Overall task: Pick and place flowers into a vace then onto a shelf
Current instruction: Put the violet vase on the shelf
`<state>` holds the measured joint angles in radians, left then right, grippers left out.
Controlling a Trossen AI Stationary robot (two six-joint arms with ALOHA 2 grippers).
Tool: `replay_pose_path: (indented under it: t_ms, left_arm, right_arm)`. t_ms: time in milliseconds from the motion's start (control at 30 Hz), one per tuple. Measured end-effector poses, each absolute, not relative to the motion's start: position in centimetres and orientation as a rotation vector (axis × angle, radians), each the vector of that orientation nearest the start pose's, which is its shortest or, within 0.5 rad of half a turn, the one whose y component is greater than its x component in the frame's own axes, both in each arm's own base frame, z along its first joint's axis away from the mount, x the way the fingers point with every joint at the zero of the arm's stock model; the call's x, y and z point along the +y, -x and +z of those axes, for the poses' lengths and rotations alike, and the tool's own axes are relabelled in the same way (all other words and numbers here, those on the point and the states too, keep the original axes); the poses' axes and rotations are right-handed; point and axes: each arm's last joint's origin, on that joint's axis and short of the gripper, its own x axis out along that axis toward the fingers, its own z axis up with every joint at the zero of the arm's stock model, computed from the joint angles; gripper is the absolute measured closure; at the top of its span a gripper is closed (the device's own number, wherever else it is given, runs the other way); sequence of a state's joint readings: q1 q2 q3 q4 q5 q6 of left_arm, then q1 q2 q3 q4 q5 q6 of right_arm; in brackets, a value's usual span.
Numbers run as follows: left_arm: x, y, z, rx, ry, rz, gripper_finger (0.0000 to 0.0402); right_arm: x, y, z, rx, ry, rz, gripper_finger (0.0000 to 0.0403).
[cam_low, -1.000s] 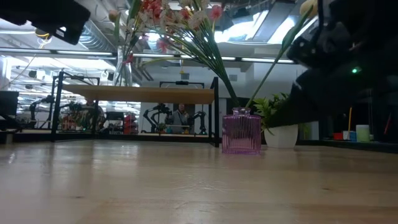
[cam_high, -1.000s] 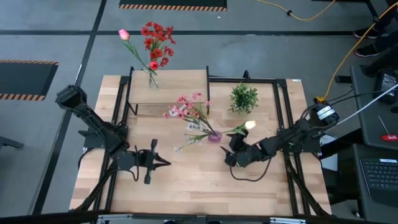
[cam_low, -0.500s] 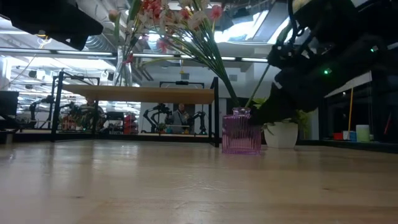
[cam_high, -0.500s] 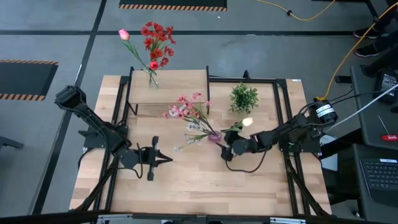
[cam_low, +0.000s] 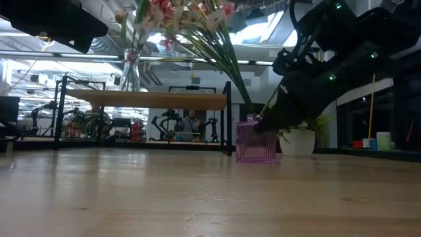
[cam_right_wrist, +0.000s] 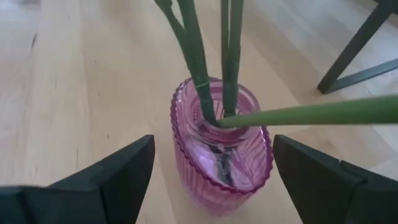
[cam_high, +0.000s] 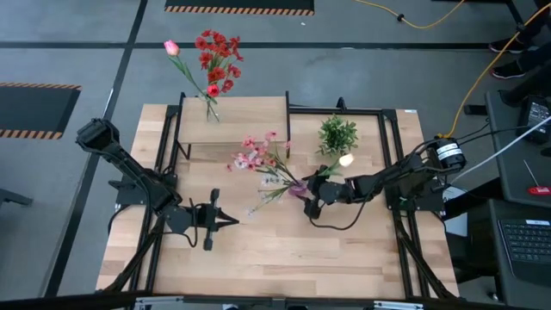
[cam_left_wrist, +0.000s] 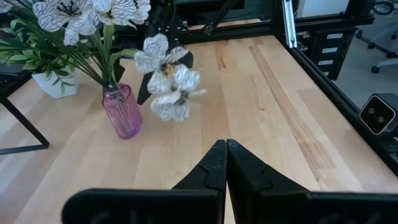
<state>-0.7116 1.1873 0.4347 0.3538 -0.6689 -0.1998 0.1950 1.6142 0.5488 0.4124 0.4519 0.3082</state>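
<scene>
The light-wood desk [cam_high: 258, 250] carries everything, with the shelf [cam_high: 234, 120] standing at its far edge, a low wood board on black legs. On the shelf's left end stands a clear vase [cam_high: 212, 110] with red flowers [cam_high: 217, 58] and a pink tulip [cam_high: 171, 47] leaning out past the desk edge. Near the middle of the desk sits the pink ribbed vase [cam_right_wrist: 219, 149], upright, holding several green stems; its flowers [cam_high: 258, 153], small pink blossoms and pale sprigs, fan out toward the shelf and the left, and a cream tulip [cam_high: 346, 160] leans to the right. A bushy green plant in a white pot [cam_high: 337, 134] stands behind the vase, near the shelf's right end. The right gripper [cam_right_wrist: 211, 180] is low at the pink vase, its fingers spread wide on either side of the glass and apart from it. The left gripper [cam_left_wrist: 225, 155] hovers over the front left part of the desk, well apart from the vase, fingers pressed together on nothing.
</scene>
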Motion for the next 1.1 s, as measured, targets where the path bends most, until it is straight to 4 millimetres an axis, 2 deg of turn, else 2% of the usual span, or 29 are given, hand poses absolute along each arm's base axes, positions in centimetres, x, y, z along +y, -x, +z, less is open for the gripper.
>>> replay_pose_path:
  t_ms: [300,700,1100]
  left_arm:
    - [-13.3,-18.2,19.0,0.309,-0.056,-0.012,0.04]
    - [-13.3,-18.2,19.0,0.309,-0.059,-0.011,0.0396]
    - [-13.3,-18.2,19.0,0.308,-0.06,-0.008,0.0396]
  right_arm:
    - [4.0,-28.1,11.2,0.567,-0.034,-0.317,0.0075]
    - [3.7,-28.4,11.3,0.554,-0.05,-0.278,0.0077]
    - [3.8,-28.5,11.4,0.544,-0.056,-0.228,0.0159]
